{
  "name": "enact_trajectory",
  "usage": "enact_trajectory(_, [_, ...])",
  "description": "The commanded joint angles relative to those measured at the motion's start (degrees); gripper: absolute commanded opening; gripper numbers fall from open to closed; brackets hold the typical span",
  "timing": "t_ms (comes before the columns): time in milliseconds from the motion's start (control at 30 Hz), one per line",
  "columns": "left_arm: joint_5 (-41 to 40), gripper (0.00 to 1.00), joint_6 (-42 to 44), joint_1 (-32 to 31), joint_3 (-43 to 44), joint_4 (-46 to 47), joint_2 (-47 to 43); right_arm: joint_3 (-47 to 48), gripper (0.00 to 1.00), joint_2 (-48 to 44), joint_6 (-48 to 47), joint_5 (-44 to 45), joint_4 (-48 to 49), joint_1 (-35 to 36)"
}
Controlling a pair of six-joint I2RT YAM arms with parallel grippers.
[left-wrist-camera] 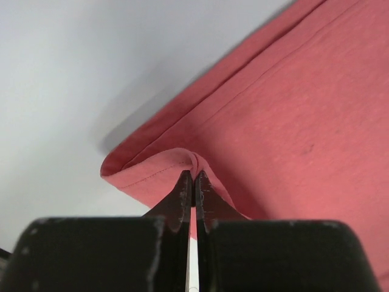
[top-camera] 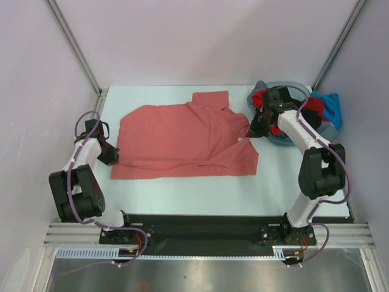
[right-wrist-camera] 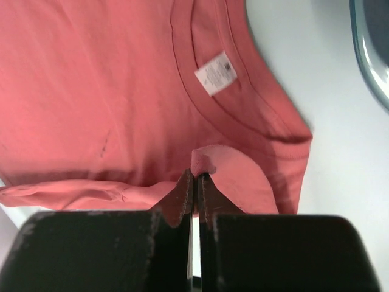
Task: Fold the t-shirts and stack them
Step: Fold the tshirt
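Note:
A salmon-red t-shirt (top-camera: 185, 140) lies spread across the middle of the table, one sleeve pointing to the far side. My left gripper (top-camera: 113, 156) is shut on the hem at the shirt's left edge (left-wrist-camera: 193, 164), pinching a small fold of cloth. My right gripper (top-camera: 250, 129) is shut on a pinch of cloth beside the collar (right-wrist-camera: 203, 159), near the white neck label (right-wrist-camera: 216, 73). More t-shirts, red (top-camera: 262, 97), black (top-camera: 313, 106) and blue (top-camera: 331, 108), are piled in the basin at the back right.
The grey-blue plastic basin (top-camera: 285, 141) stands at the back right corner, right behind my right arm; its rim (right-wrist-camera: 368, 55) shows in the right wrist view. White walls and metal posts enclose the table. Bare table surface (top-camera: 194, 191) lies in front of the shirt.

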Motion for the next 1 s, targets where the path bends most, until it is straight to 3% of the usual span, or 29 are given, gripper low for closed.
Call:
enact_trajectory(0, [0.24,0.00,1.22,-0.23,4.82,1.10,2.21,5.61,0.00,3.24,-2.63,1.94,0.25,0.05])
enact_trajectory(267, [0.77,0.00,1.13,-0.24,12.91,0.57,9.15,17.29,0.00,11.60,-4.22,2.55,-2.83,0.05])
enact_trajectory(433, [1.21,0.00,1.48,-0.23,16.68,-0.04,13.02,18.89,0.00,13.36,-3.96,3.87,-3.71,-0.21])
enact_trajectory(967, [0.59,0.00,0.78,0.12,20.38,-1.27,19.35,29.87,0.00,22.67,-5.45,2.73,-3.62,0.75])
